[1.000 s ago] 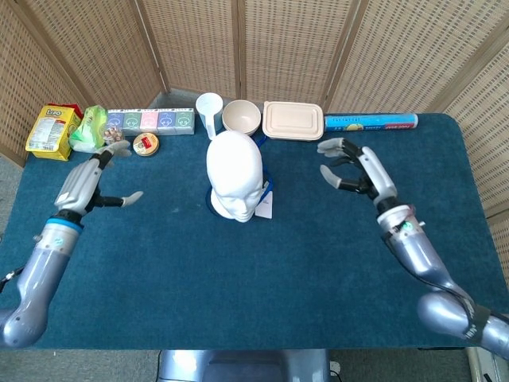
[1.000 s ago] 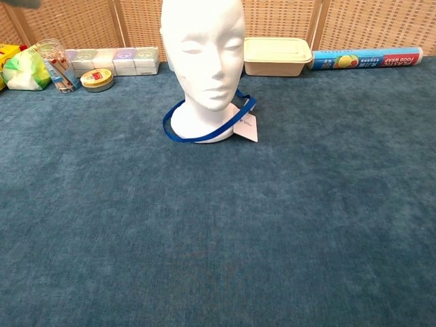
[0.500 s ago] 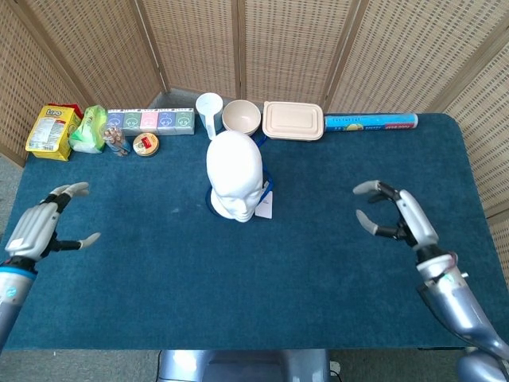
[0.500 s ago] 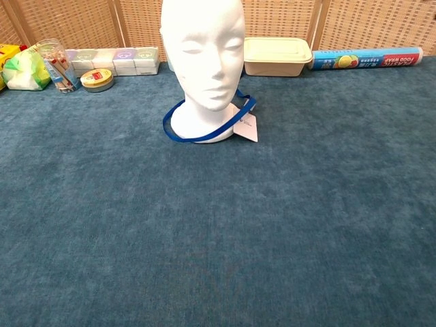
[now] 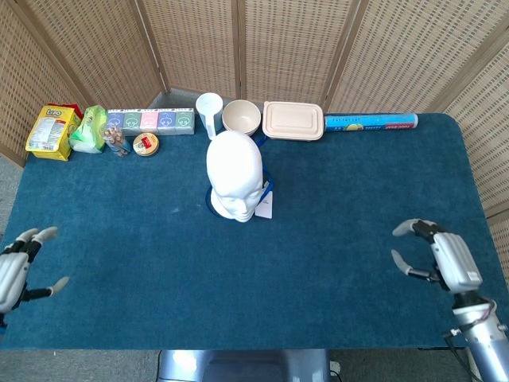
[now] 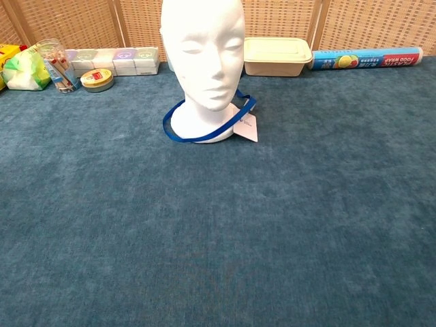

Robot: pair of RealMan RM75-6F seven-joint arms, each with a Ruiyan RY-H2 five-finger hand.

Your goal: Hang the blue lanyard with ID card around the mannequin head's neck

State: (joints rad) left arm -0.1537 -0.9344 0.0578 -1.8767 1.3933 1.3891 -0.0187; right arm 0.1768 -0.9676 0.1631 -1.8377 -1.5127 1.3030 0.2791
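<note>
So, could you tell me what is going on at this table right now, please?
Nothing is being handled at this moment. The blue lanyard already lies looped around the base of the white mannequin head, with its ID card resting on the blue tablecloth beside it. The left hand and the right hand are both open and empty, near the front corners of the table, well away from the mannequin.
</note>
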